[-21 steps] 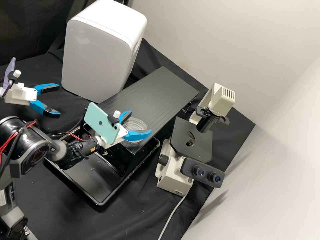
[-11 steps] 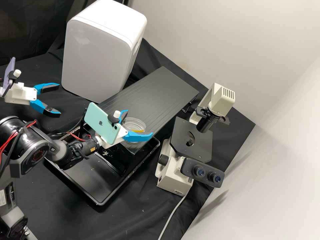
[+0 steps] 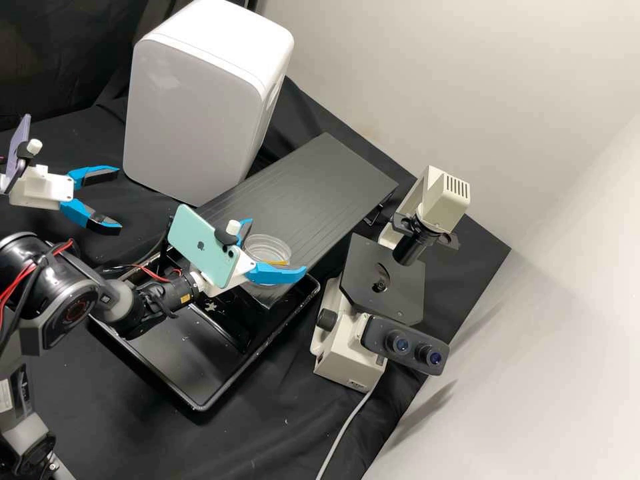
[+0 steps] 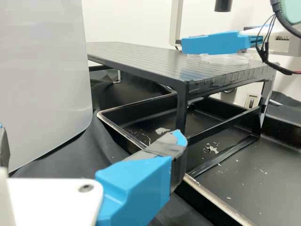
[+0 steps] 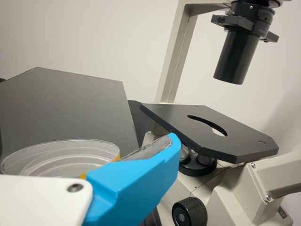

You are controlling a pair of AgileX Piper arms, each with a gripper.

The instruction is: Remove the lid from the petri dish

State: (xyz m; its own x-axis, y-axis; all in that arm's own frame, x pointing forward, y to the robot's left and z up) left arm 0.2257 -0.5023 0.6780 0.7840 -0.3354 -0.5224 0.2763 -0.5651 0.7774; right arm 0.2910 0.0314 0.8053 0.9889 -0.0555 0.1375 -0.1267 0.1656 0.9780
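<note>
The petri dish (image 3: 267, 250) sits on the ribbed top of a black rack (image 3: 313, 187), close to the end of the rack that is nearest the right arm. The right hand (image 3: 275, 248) is closed on the dish. One blue finger (image 3: 277, 271) presses the rim on the side nearer the high camera, and the other (image 3: 244, 227) lies against the far side. In the left wrist view that far finger sits level with the upper edge of the clear dish. A trace of yellow shows at the dish where the near finger meets it. A mint-green phone (image 3: 200, 247) is clamped on the right wrist just behind the hand. The rack stands in a shallow black tray (image 3: 200, 400) whose floor is flecked with white specks. The microscope stands just beside the tray, and its flat black stage (image 5: 211, 129) and dark lens barrel (image 5: 240, 52) rise beyond the dish in the right wrist view. The left hand (image 3: 119, 200) hangs open, its two fingers spread wide and gripping nothing. It is over the black-draped desk (image 3: 267, 420), well apart from the dish and near a tall white rounded box (image 3: 207, 100) that stands beside a long side of the rack.
</note>
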